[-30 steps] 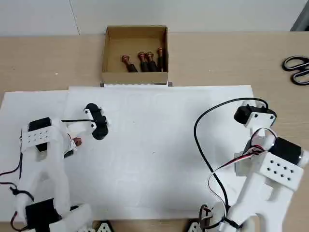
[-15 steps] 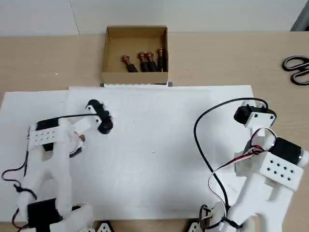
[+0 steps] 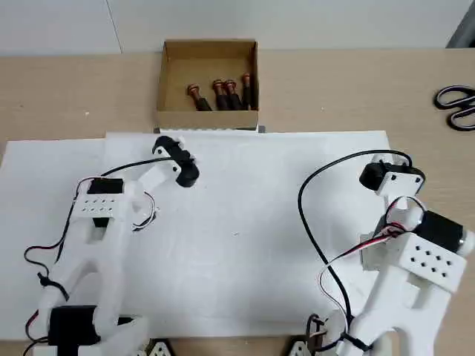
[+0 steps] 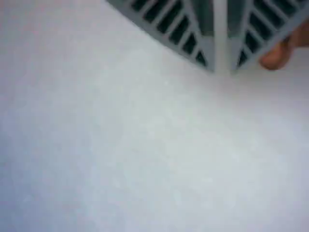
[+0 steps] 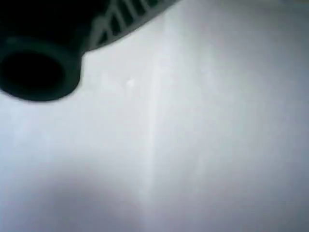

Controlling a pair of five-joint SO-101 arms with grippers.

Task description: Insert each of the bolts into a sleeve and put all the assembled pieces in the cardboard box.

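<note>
The cardboard box point(image 3: 168, 81) stands at the table's far edge with several black-sleeved, copper-headed pieces point(image 3: 223, 95) lying in it. My left arm point(image 3: 111, 215) stretches over the white sheet, its wrist just short of the box's front wall. In the left wrist view my left gripper point(image 4: 221, 67) is shut low over the sheet, with a copper-coloured bolt point(image 4: 280, 52) at its side. My right arm point(image 3: 415, 259) stays at the right. In the right wrist view a black sleeve point(image 5: 36, 72), open end toward the camera, sits against the ribbed finger point(image 5: 120, 21) of my shut right gripper.
A large white sheet point(image 3: 245, 222) covers the table in front of the box. Black scissors point(image 3: 456, 106) lie on the bare wood at the far right. A black cable point(image 3: 308, 215) loops from the right arm onto the sheet.
My left arm has swung forward and to the right, from the sheet's left side toward the box, carrying the copper piece. The right arm has not moved.
</note>
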